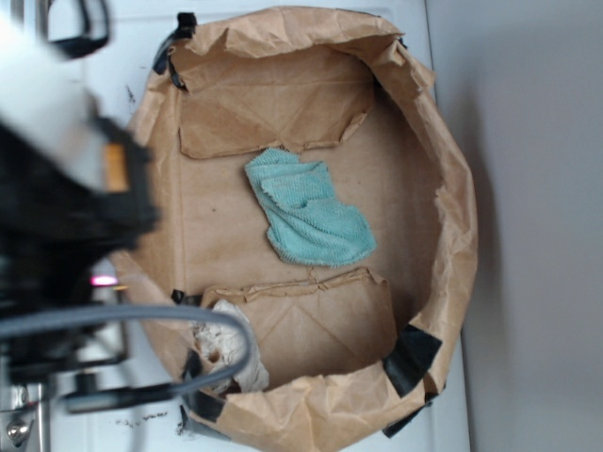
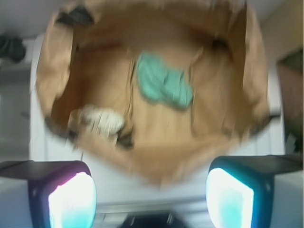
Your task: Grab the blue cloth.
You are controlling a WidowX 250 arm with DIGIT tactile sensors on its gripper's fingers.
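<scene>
Wrist view, nearest: the gripper (image 2: pixel 151 197) is hanging with its two glowing fingers (image 2: pixel 72 199) spread wide and nothing between them, well short of the paper-bag tray (image 1: pixel 452 282). Beyond its near rim, an off-white stained rag (image 2: pixel 100 120) is lying in a corner. Farther in, the blue cloth (image 1: pixel 307 211) is resting crumpled on the tray floor, near the middle. Likely risks: the descending fingers catching the crumpled wall or a raised cardboard flap (image 1: pixel 311 287), or closing on the rag instead.

Ribbed terry blue cloth (image 1: pixel 306 209) on creased matt brown paper tray (image 1: pixel 452 235); wrinkled off-white rag (image 1: pixel 226 344).
</scene>
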